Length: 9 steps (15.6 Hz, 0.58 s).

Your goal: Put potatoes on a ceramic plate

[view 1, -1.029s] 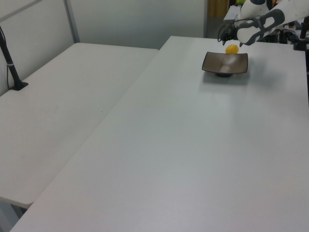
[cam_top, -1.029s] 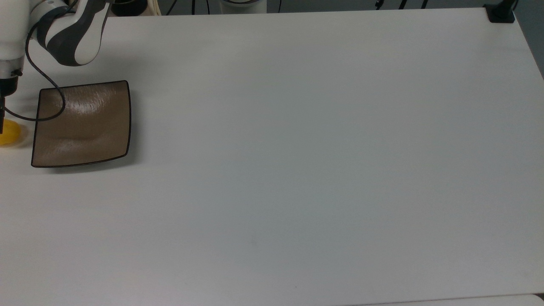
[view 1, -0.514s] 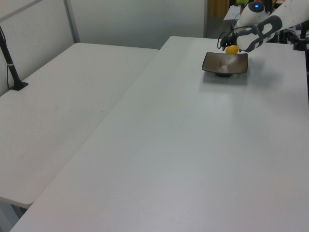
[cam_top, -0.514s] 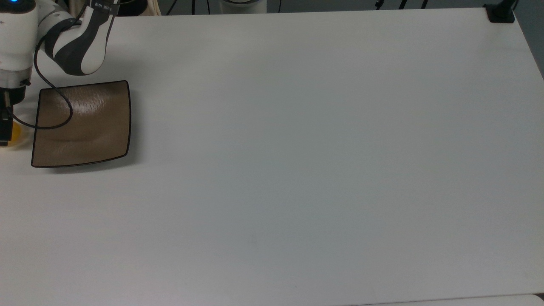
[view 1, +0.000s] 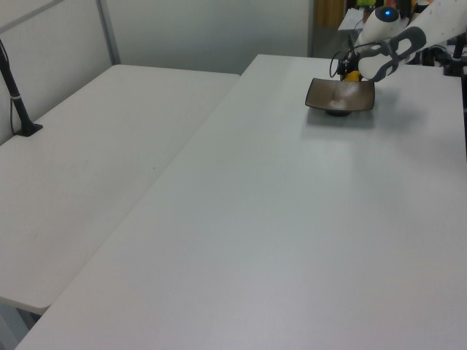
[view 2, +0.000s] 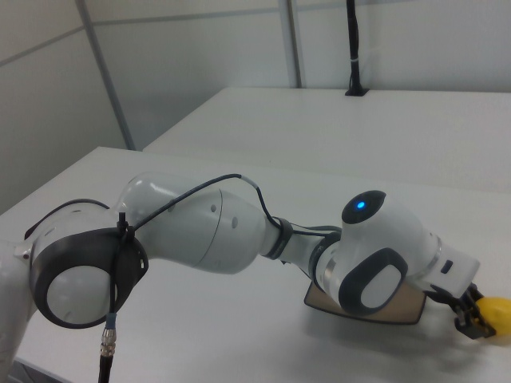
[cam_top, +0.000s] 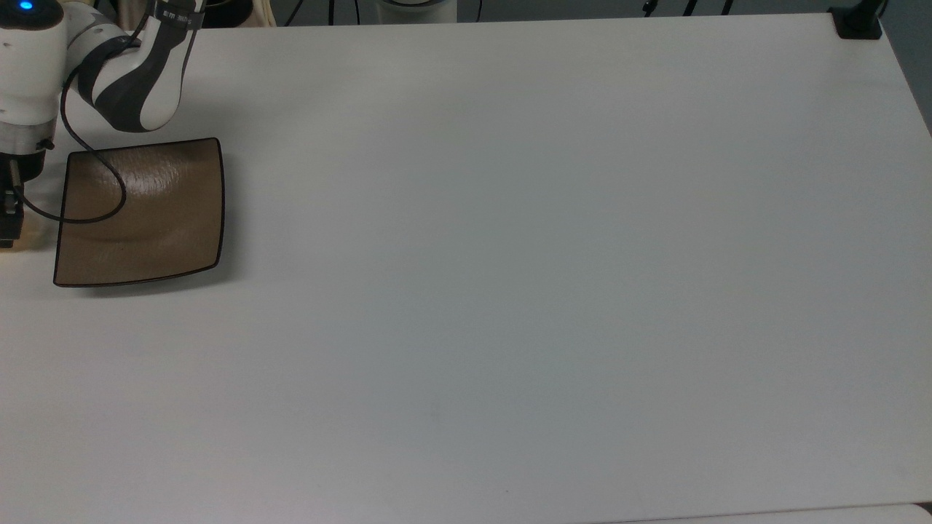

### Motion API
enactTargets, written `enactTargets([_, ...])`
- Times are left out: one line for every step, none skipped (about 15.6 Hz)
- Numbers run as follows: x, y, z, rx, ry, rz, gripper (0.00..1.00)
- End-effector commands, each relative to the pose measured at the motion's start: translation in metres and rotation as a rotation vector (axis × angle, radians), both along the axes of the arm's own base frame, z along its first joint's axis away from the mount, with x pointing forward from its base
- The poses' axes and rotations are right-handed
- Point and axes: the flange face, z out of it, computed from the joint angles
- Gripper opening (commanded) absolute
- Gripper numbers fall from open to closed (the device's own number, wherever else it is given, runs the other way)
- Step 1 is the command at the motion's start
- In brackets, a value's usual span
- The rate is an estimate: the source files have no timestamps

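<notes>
Lowered since a second ago, my black two-finger gripper [view 2: 473, 313] now sits down over the smooth bright yellow oval potato [view 2: 494, 317], covering it in the top view where it earlier showed at the edge. My fingers flank the potato's near end in the right view; whether they are pinching it I cannot tell. It lies on the white table [cam_top: 510, 255], just off the square glossy brown ceramic plate [cam_top: 138, 211], at nine o'clock of the plate in the top view. Nothing lies on the plate.
</notes>
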Motion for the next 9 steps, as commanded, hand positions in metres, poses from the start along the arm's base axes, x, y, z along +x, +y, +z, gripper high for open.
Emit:
enactTargets([0.002, -0.003, 0.005, -0.034, -0.016, 0.011, 0.51])
enactTargets([0.003, -0.003, 0.010, -0.037, -0.023, 0.011, 0.52])
enactTargets([0.005, -0.004, 0.024, -0.043, -0.043, 0.009, 0.52])
enactTargets([0.004, -0.004, 0.038, -0.044, -0.065, 0.003, 0.53])
enactTargets([0.003, -0.003, 0.049, -0.047, -0.079, 0.005, 0.53])
enactTargets([0.002, -0.003, 0.063, -0.048, -0.092, 0.002, 0.53])
enactTargets([-0.002, -0.002, 0.073, -0.046, -0.100, 0.000, 0.53])
enactTargets([-0.006, 0.000, 0.086, -0.045, -0.111, -0.001, 0.53])
enactTargets([-0.010, 0.004, 0.095, -0.039, -0.118, 0.001, 0.53])
